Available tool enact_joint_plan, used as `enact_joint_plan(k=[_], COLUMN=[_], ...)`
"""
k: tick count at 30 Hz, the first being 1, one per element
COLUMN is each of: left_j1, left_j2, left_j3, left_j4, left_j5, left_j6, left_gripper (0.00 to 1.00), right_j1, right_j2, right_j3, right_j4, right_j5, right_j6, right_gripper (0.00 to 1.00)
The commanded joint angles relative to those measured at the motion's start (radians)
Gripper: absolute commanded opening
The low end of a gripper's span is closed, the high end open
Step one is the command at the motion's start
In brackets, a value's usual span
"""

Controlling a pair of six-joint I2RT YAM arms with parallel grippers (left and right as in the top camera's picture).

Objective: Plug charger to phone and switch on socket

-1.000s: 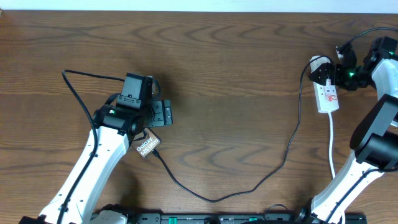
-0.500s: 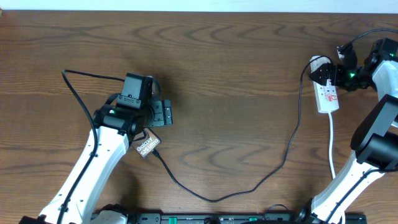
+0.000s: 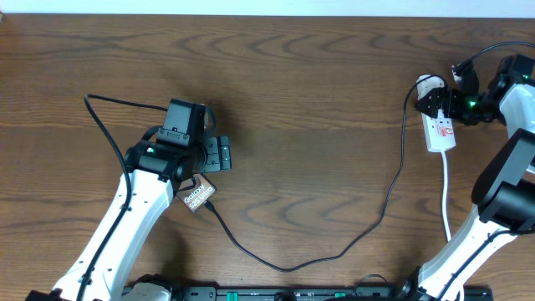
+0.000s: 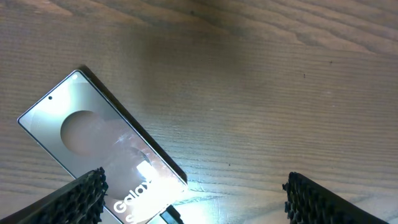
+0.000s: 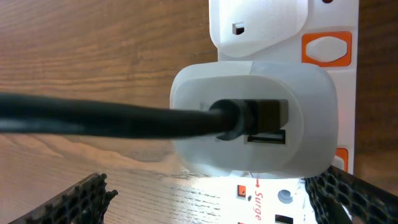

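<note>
Dark wood-grain surface runs under both my arms. My left tool hangs wide open over the phone, which lies flat and skewed on the surface, its white "Galaxy" lettering towards the tool. From overhead the phone peeks out from under my left arm. The charger loops across the surface from there to the socket at the far right. Its plug tip meets the phone's lettered end; I cannot tell whether it is seated. My right tool is spread wide, one finger either side of a white adapter that sits on the socket, with the black cable running into it. An orange switch shows beside the adapter.
</note>
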Motion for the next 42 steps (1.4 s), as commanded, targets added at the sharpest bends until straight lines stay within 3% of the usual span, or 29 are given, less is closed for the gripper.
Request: enact_joint_plan(k=[1, 12, 20, 24, 32, 42], left_j1=[-0.003, -0.003, -0.003, -0.003, -0.003, -0.003], left_j2=[0.002, 0.002, 0.002, 0.002, 0.002, 0.002], left_j3=[0.018, 0.018, 0.018, 0.018, 0.018, 0.018], left_j4=[-0.003, -0.002, 0.001, 0.008, 0.008, 0.0], left_j5=[0.002, 0.002, 0.002, 0.002, 0.002, 0.002], left_j6=[-0.004, -0.004, -0.003, -0.003, -0.004, -0.004], left_gripper=[0.89, 0.9, 0.9, 0.9, 0.89, 0.89], right_j1=[0.064, 0.048, 0.012, -0.001, -0.006, -0.002], right_j2=[0.034, 0.031, -0.021, -0.087, -0.328, -0.777], right_j3=[-0.077, -0.081, -0.063, -0.063, -0.063, -0.063], right_j4=[-0.036, -0.034, -0.08, -0.082, -0.124, -0.182], right_j5=[-0.1, -0.055, 0.232, 0.261, 0.32, 0.32], right_j6=[0.015, 0.158, 0.228, 0.274, 0.333, 0.336], right_gripper=[0.98, 0.99, 0.99, 0.99, 0.99, 0.99])
